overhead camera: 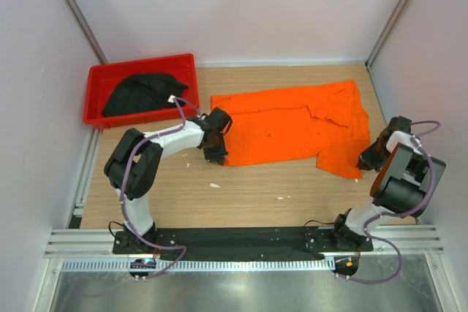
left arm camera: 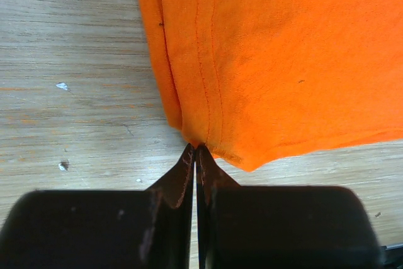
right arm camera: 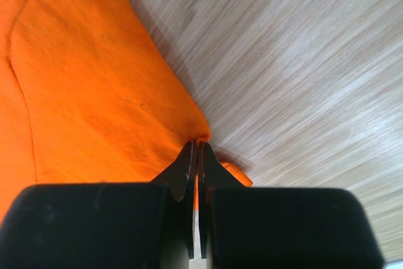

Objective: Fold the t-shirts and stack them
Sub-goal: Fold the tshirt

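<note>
At the far-left corner of the bench (overhead camera: 256, 191) you have the red bin (overhead camera: 93, 82), hard plastic with a raised rim. The black t-shirt (overhead camera: 142, 93) lies heaped inside it, crumpled, with its white tag (overhead camera: 174, 99) at the bin's right side. I judge it is parked there until the first fold is done.

Just right of the bin, your left gripper (left arm camera: 194, 149) sits low on the wood. Its 2 fingers are pressed together on the near-left corner of the orange t-shirt (overhead camera: 292, 126), right where the stitched double hem turns. That corner gives you a thin pinch at most.

The shirt itself lies across the middle of the bench toward the right edge. It is mostly flat, a thin matte knit with soft creases, and 1 sleeve is bunched near the far-right. The bench is pale grained wood dotted with a few white flecks (overhead camera: 214, 185).

Near the right edge, your right gripper (right arm camera: 198, 146) is likewise closed on cloth. It pinches a pointed orange corner, and a small tab of fabric pokes out beside the fingertips.

With 2 near corners held, the shirt looks set up for a lift and fold toward the far edge. Expect the limp cloth to sag between your grips.
</note>
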### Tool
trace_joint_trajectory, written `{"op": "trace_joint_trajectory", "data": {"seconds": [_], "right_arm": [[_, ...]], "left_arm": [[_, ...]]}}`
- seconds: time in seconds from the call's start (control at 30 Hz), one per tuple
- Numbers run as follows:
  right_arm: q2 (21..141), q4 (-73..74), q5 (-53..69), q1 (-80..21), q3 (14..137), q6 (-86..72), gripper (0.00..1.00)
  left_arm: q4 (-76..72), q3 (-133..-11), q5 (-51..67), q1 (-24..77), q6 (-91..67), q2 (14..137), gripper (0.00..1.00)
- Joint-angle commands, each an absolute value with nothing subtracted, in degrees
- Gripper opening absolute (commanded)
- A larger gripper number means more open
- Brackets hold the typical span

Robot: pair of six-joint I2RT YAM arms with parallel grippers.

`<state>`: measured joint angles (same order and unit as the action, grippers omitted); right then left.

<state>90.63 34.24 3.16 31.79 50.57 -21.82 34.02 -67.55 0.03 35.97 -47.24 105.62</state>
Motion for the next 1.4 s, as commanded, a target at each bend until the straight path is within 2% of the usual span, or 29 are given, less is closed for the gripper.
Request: {"op": "trace_joint_trajectory", "data": {"seconds": [0.0,0.33,0.5,0.6,0.8,1.1,1.37], "right_arm": [[87.81,34.36,3.69,32.08,52.12,-23.64,0.01],[79.38,46.4,-9.74,28.57,49.23,-29.09,0.01],[77.08,47.55,-11.43,26.02,50.0,-29.18,0.01],[77.96,47.64,-10.81,25.05,54.57,-28.65,0.01],[86.56,46.41,-3.97,22.5,71.94,-29.27,0.01],[103.51,46.05,3.85,20.74,91.46,-28.39,0.01],[112.76,46.85,9.4,20.74,101.6,-29.0,0.01]], "left_arm": [[35.33,-67.68,-1.32,35.68,-45.7,103.71,0.0],[39.55,-66.54,-2.81,34.1,-42.63,98.88,0.0],[41.48,-66.53,-2.99,34.1,-40.78,97.21,0.0],[42.54,-68.72,-2.81,34.01,-39.21,97.47,0.0],[44.65,-77.23,-4.04,33.14,-38.41,100.63,0.0],[47.28,-89.11,-3.78,27.61,-38.14,110.38,0.0],[50.09,-99.3,-3.95,24.7,-38.06,117.68,0.0]]}}
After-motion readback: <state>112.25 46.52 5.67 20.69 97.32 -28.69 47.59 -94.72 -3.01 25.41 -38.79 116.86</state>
